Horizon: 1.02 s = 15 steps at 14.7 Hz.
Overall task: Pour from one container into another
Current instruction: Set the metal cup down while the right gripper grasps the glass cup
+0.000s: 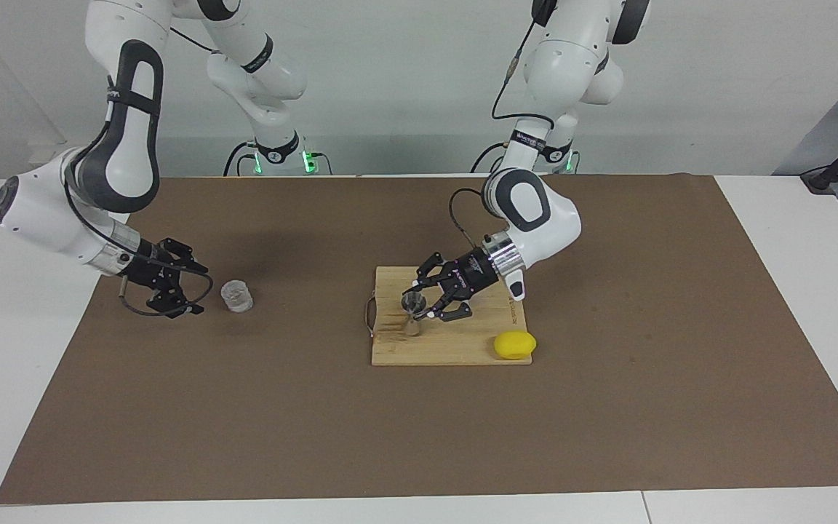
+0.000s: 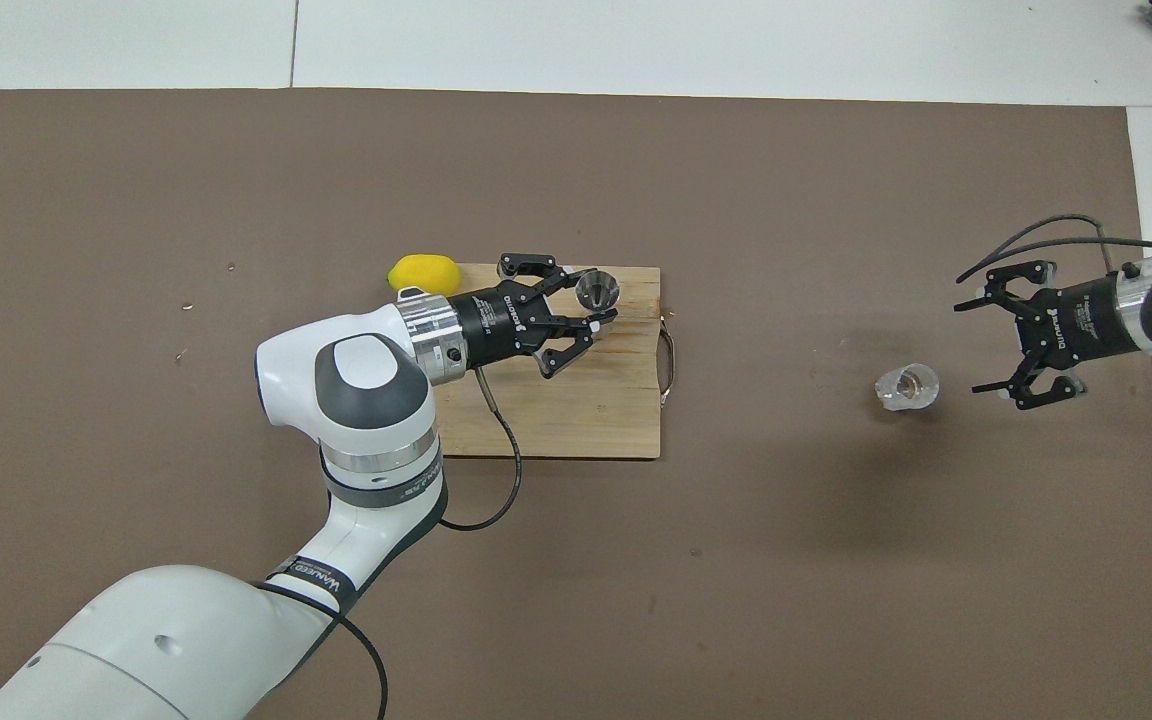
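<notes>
The small clear glass cup (image 1: 236, 296) stands on the brown mat toward the right arm's end of the table; in the overhead view (image 2: 906, 388) something brownish shows inside it. The silvery hourglass-shaped jigger (image 1: 412, 311) stands upright on a wooden board (image 1: 463, 346), also seen from overhead (image 2: 597, 288). My left gripper (image 1: 423, 298) is low over the board, half-open, its fingertips on either side of the jigger's upper cone (image 2: 596, 298); I cannot tell whether they touch it. My right gripper (image 1: 202, 291) is open and empty, low beside the cup with a gap between them (image 2: 968, 347).
A yellow lemon-like object (image 1: 514, 344) lies at the board's corner toward the left arm's end, farther from the robots than the jigger (image 2: 423, 272). The board (image 2: 576, 420) has a metal handle at its edge facing the cup. A brown mat (image 1: 419, 437) covers the table.
</notes>
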Each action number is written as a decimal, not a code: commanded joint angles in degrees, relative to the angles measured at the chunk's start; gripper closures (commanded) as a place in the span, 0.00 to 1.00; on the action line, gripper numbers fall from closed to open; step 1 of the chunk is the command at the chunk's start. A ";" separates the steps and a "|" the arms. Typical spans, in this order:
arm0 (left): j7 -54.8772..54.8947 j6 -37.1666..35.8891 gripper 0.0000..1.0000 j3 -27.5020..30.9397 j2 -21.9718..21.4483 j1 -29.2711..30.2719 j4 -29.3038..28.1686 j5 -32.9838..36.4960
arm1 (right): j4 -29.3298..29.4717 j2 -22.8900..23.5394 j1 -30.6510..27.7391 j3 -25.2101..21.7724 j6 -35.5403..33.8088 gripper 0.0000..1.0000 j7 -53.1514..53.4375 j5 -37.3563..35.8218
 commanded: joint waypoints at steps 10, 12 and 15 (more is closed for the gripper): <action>-0.28 1.90 0.99 1.11 0.92 -1.57 0.43 -2.33 | -6.18 4.90 -4.22 0.52 3.56 0.00 -13.33 8.88; -0.28 1.90 0.42 1.11 0.92 -1.57 0.42 -2.24 | -7.94 4.46 -4.13 0.52 3.74 0.00 -13.60 9.23; -0.28 1.11 0.00 1.02 0.74 -0.96 0.42 -2.24 | -10.14 3.76 -3.60 0.52 4.52 0.00 -14.74 12.04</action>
